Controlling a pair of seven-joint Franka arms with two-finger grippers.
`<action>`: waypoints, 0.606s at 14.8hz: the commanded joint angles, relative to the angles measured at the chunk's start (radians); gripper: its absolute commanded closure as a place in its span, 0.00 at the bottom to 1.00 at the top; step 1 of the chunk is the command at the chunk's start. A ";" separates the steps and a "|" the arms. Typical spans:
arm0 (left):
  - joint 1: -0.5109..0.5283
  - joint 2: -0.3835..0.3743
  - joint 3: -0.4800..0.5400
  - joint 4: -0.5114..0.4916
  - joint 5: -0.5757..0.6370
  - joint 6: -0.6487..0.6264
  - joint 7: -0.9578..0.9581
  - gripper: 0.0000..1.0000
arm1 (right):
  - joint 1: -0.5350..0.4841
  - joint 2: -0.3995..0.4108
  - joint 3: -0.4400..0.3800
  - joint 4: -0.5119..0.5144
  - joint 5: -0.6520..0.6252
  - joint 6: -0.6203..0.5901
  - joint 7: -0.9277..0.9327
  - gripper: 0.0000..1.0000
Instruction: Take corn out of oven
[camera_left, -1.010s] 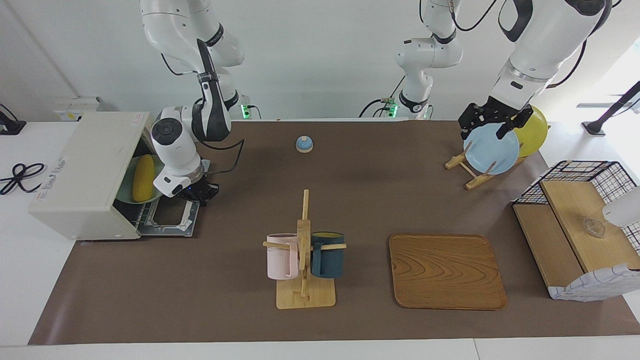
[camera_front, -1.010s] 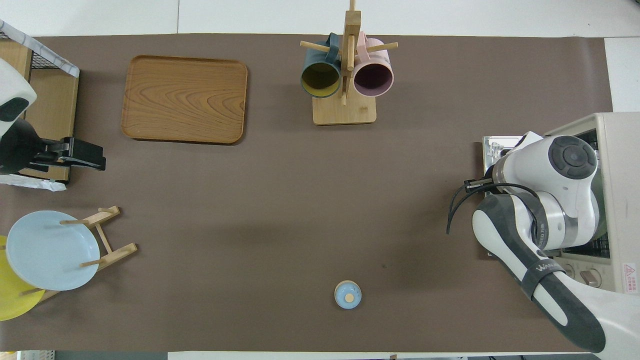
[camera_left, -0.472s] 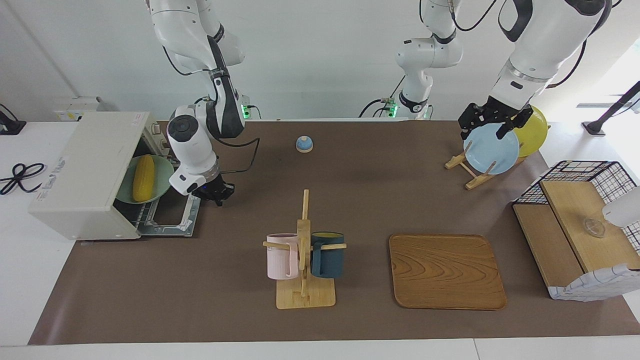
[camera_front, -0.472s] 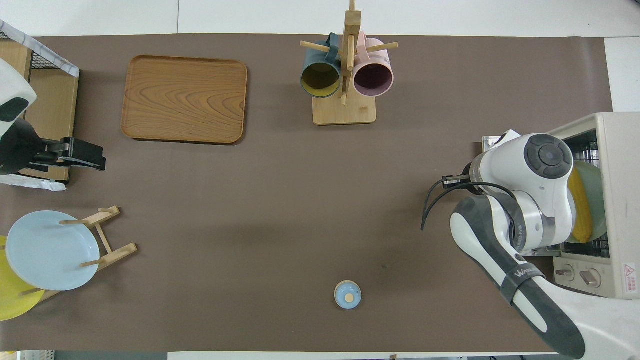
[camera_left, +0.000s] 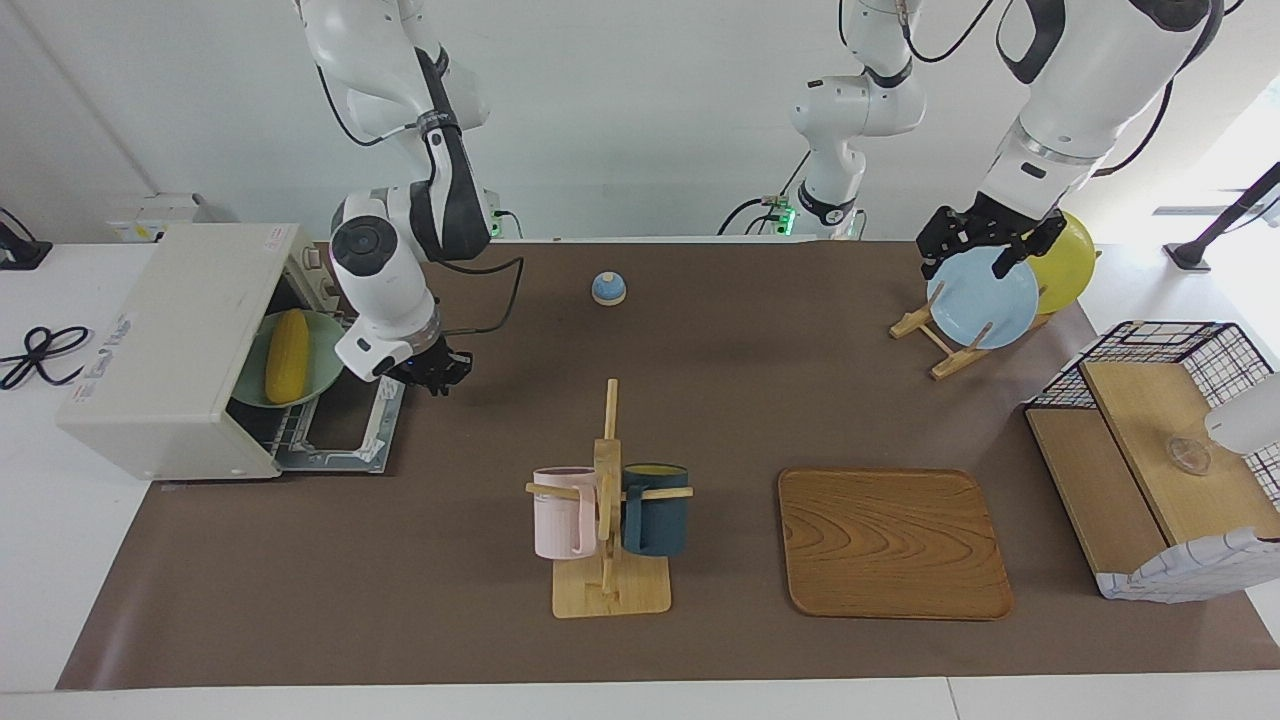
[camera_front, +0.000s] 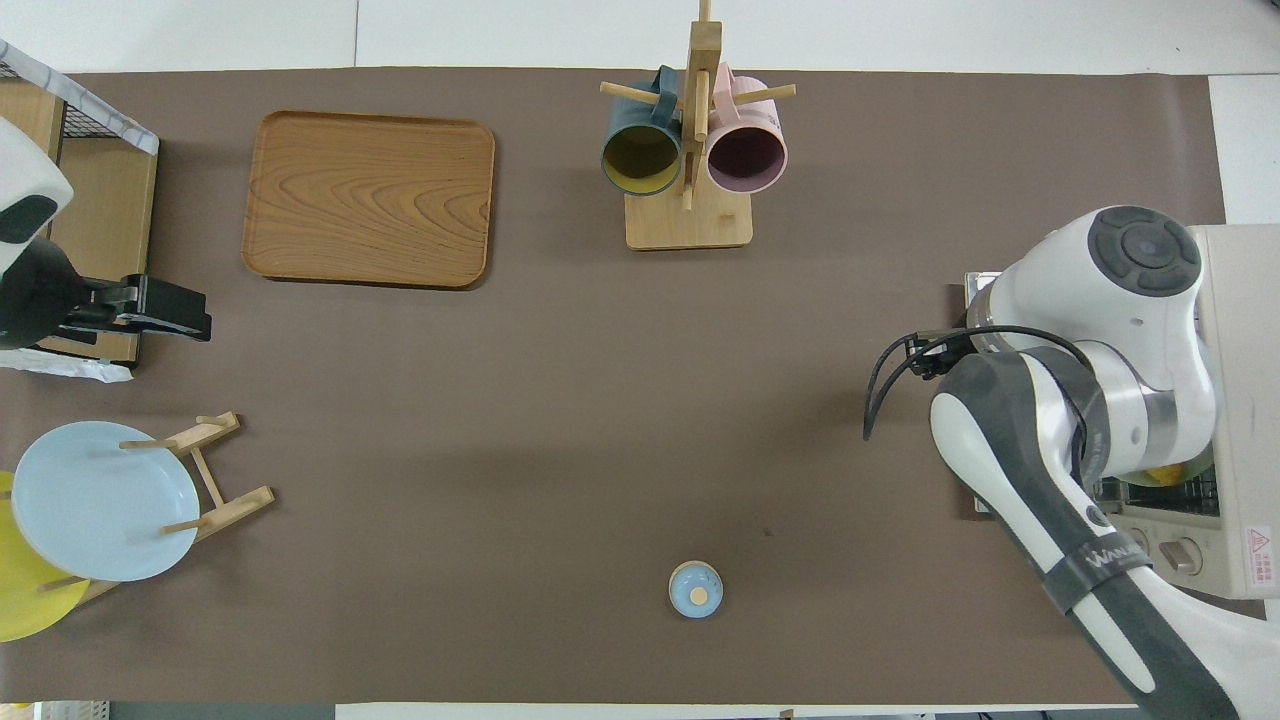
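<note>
Brown matting (camera_left: 700, 400) covers our table under a white wall. At the right arm's end stands the oven (camera_left: 170, 345), its door (camera_left: 345, 435) dropped open; in the overhead view our right arm hides most of it. Inside the oven the corn (camera_left: 286, 355) lies on a pale green plate (camera_left: 318, 350); from overhead only a yellow sliver (camera_front: 1165, 474) shows beneath the arm. Our right gripper (camera_left: 432, 371) hangs just off the door's edge nearer the robots, carrying nothing; we cannot tell whether its fingers are parted. Well away from the oven, at the left arm's end, our left gripper (camera_left: 985, 243) waits over the light blue plate (camera_left: 982, 303) on the wooden plate stand (camera_left: 935, 350); its fingers are fully open. That plate partly covers a yellow plate (camera_left: 1068, 262), which the overhead view cuts off at its edge.
</note>
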 joint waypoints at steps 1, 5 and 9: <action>0.015 -0.012 -0.010 -0.019 -0.005 0.008 0.002 0.00 | -0.025 -0.054 0.005 -0.011 -0.109 -0.055 0.033 0.53; 0.015 -0.012 -0.010 -0.019 -0.005 0.008 0.002 0.00 | -0.071 -0.076 0.008 -0.021 -0.187 -0.090 0.119 0.46; 0.015 -0.012 -0.012 -0.019 -0.005 0.008 0.002 0.00 | -0.112 -0.087 0.006 -0.056 -0.187 -0.081 0.162 0.30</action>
